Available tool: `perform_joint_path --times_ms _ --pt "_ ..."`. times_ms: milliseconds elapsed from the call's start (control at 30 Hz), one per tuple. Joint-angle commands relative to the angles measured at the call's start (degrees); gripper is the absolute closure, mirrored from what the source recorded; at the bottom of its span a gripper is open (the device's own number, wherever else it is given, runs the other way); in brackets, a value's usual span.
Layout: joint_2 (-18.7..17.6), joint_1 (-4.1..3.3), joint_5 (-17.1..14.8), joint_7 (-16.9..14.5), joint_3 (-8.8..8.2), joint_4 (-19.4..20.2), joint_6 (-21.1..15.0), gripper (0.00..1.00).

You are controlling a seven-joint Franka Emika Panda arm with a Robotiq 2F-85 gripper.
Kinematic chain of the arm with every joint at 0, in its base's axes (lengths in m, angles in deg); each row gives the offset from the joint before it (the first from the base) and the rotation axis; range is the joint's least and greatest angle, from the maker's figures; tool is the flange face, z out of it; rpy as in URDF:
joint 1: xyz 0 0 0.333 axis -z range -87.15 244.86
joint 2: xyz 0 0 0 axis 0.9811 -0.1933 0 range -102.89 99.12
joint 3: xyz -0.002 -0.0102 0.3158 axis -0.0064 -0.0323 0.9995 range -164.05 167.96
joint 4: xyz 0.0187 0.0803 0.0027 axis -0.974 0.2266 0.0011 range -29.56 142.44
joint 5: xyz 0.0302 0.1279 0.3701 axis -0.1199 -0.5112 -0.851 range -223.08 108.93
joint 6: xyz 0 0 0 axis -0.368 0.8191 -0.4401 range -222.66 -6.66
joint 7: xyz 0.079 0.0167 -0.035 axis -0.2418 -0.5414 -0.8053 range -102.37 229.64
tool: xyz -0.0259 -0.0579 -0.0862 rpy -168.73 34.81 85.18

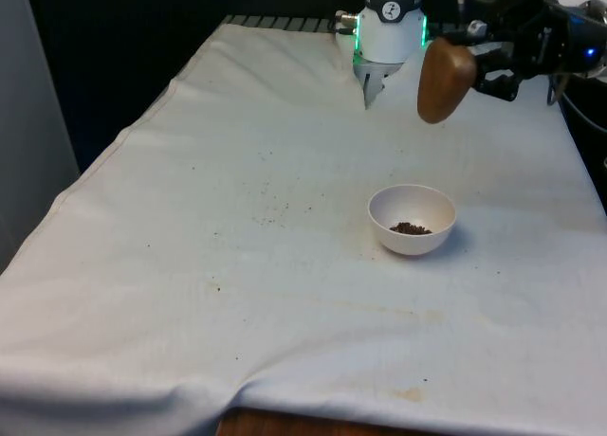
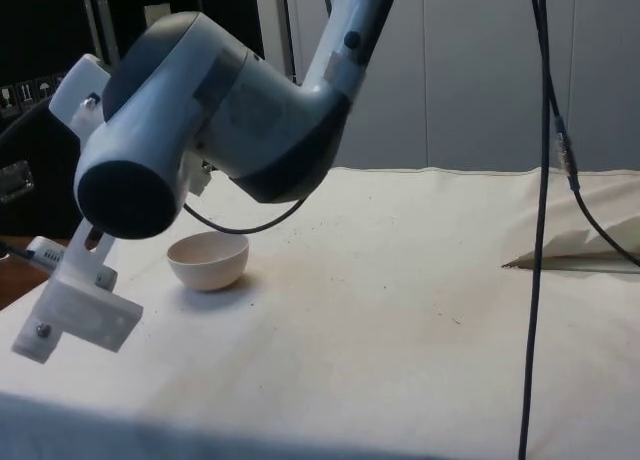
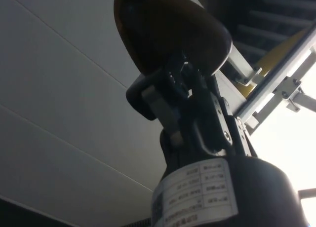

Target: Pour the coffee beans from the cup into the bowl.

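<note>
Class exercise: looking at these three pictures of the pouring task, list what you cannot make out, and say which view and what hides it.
1. Inside of the brown wooden cup: the front view shows its outer wall, so any beans left are hidden.
2. Contents of the white round bowl: the side view sees under its rim; the front view shows dark coffee beans.
3. Black two-finger gripper: in the side view the white arm covers it.

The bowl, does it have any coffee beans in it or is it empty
Not empty. The front view shows a small dark heap of beans at the bottom of the white bowl; most of its inside is bare.
</note>
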Motion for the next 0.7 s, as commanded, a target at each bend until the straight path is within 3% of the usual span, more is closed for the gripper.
perform_joint_path --times_ms 0,200,233,267,533,567,600,667 --pt "0.2 0.57 -0.9 0.0 0.46 -0.2 -0.7 0.97" --pt "1.1 1.09 -2.6 -0.1 0.57 -0.4 -1.0 0.97" --pt "0.6 0.46 -2.1 0.1 0.06 -0.6 -0.2 0.97" --pt "1.3 1.15 -2.9 -0.2 0.57 -0.3 -1.1 0.97" --pt "2.9 1.95 -4.5 -1.2 0.46 -0.2 -1.0 0.97" --pt "2.5 1.49 -4.1 -0.8 0.06 -0.6 -0.3 0.97" --pt "3.2 2.06 -4.8 -1.4 0.46 -0.2 -1.0 0.97" --pt "3.6 2.23 -5.3 -1.9 0.46 -0.2 -1.0 0.97"
